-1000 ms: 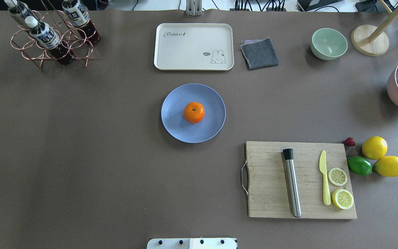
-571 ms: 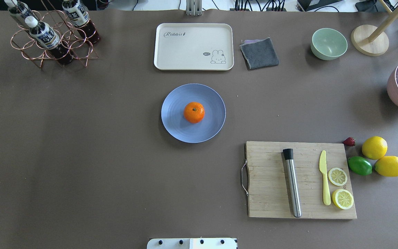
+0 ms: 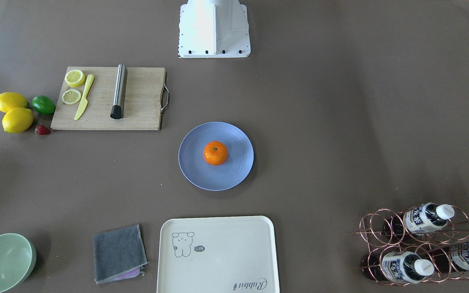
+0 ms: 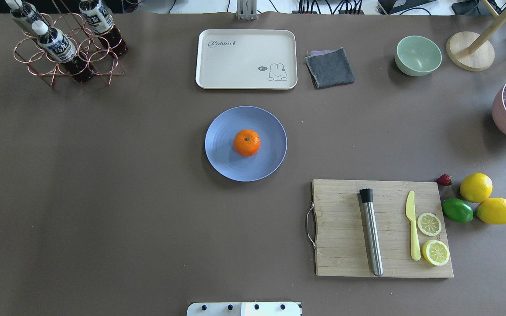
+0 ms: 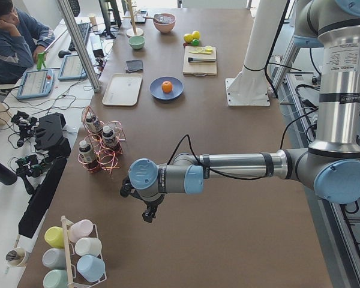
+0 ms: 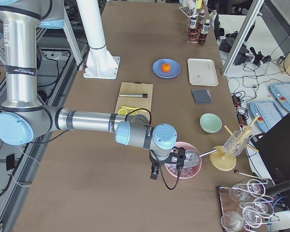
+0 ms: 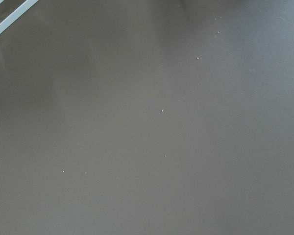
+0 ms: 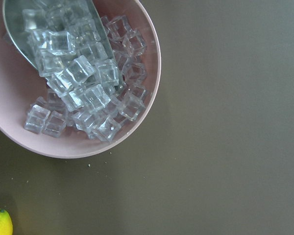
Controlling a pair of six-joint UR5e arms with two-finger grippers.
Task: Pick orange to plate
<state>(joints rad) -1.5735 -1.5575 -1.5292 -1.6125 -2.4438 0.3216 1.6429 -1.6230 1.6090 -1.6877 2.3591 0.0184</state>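
The orange (image 4: pixel 247 142) rests stem-up at the middle of the pale blue plate (image 4: pixel 226 163), mid-table; the front-facing view shows the same orange (image 3: pixel 215 153) on the plate (image 3: pixel 193 171). No gripper is near them. My left gripper (image 5: pixel 149 214) hangs over bare table far to the left, past the bottle rack, and appears only in the left side view. My right gripper (image 6: pixel 154 174) hangs beside the pink ice bowl at the far right, seen only in the right side view. Whether either is open or shut I cannot tell.
A cream tray (image 4: pixel 246 59), grey cloth (image 4: pixel 330 67) and green bowl (image 4: pixel 418 55) line the far side. A cutting board (image 4: pixel 345 237) with muddler, knife and lemon slices sits right of the plate, next to two lemons and a lime (image 4: pixel 457 210). A bottle rack (image 4: pixel 66 48) stands far left, and a pink ice bowl (image 8: pixel 19 132) is under the right wrist.
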